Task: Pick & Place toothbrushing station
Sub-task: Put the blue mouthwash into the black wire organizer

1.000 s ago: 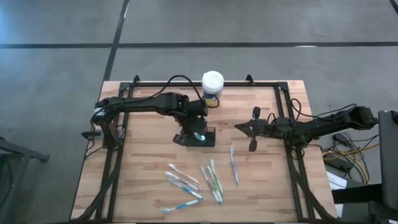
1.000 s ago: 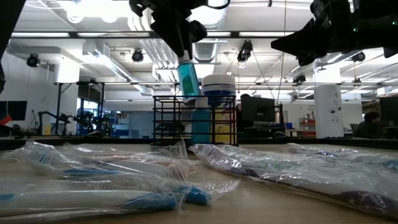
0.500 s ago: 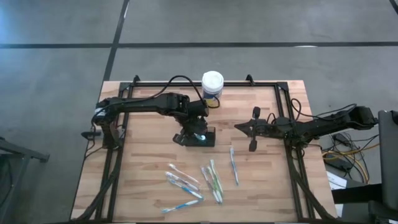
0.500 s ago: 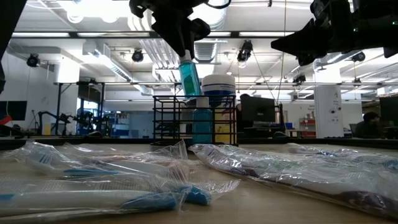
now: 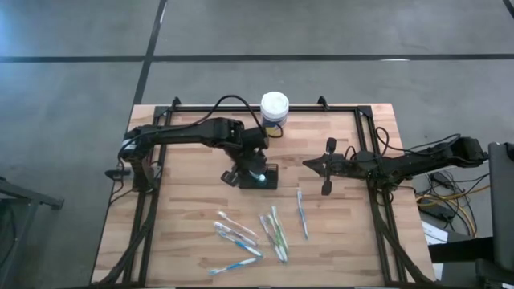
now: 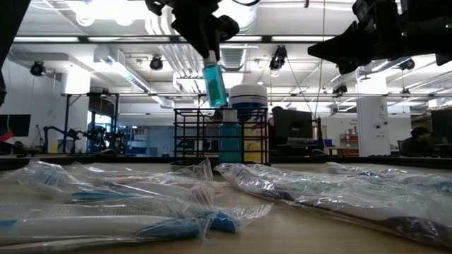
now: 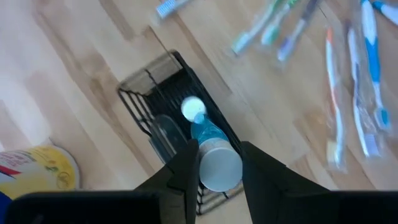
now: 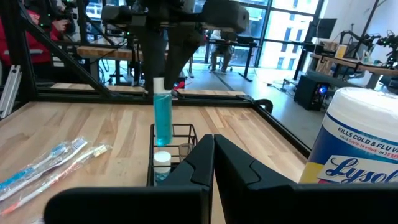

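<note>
Left gripper (image 6: 210, 55) is clamping a blue bottle (image 6: 213, 83) by its top end, directly over the black holder (image 5: 259, 176), which is sitting mid-table, at 6 o'clock from the white-lidded canister (image 5: 275, 107). Versus 1 second ago, the bottle is hanging slightly higher and a touch steeper, so the arm is lifting or re-aiming rather than seating it. Another blue bottle with a white cap (image 7: 192, 108) is already standing in the holder. Right gripper (image 5: 328, 168) is waiting at 3 o'clock of the holder, fingers pinched together on nothing. Wrapped toothbrushes (image 5: 273, 229) are lying at 6 o'clock, untouched.
</note>
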Controlling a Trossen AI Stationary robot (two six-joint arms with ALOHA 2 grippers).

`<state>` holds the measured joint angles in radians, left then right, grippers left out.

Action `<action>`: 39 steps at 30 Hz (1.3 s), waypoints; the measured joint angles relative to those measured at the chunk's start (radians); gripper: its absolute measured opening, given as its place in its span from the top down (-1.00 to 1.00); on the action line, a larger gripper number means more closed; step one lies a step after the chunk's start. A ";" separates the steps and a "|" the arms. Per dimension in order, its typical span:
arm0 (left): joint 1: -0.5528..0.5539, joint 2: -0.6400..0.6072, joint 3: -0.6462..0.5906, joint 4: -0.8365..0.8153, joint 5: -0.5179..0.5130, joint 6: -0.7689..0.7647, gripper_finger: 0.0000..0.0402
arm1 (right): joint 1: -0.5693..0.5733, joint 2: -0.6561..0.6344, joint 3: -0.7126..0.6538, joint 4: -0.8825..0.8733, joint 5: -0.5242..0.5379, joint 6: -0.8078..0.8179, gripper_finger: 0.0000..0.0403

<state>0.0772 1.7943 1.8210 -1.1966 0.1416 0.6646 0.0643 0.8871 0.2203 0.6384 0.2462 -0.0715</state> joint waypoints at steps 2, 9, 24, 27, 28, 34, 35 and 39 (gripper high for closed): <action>0.000 0.000 -0.002 -0.022 0.000 0.031 0.52 | 0.000 0.000 0.000 0.000 0.000 0.000 0.96; 0.000 0.000 -0.006 -0.008 0.003 0.072 0.52 | 0.000 0.000 0.000 0.000 0.000 0.000 0.96; 0.002 0.000 -0.032 0.003 0.025 0.120 0.52 | 0.000 0.000 0.000 0.000 0.000 0.000 0.96; 0.002 0.000 -0.060 0.021 0.025 0.138 0.52 | 0.000 -0.001 0.000 0.000 0.000 0.000 0.96; 0.002 0.000 -0.066 0.020 0.025 0.146 0.52 | 0.000 -0.001 0.000 0.000 0.000 0.000 0.96; 0.003 0.000 -0.090 0.049 0.025 0.148 0.52 | 0.000 -0.001 0.000 -0.001 0.000 -0.004 0.96; 0.003 0.000 -0.093 0.051 0.025 0.148 0.52 | 0.000 -0.001 0.000 0.000 0.000 -0.006 0.96; 0.003 0.000 -0.106 0.072 0.026 0.149 0.52 | 0.000 -0.001 0.000 0.000 0.000 -0.007 0.96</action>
<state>0.0799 1.7939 1.7149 -1.1244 0.1673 0.8140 0.0643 0.8860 0.2206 0.6379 0.2462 -0.0784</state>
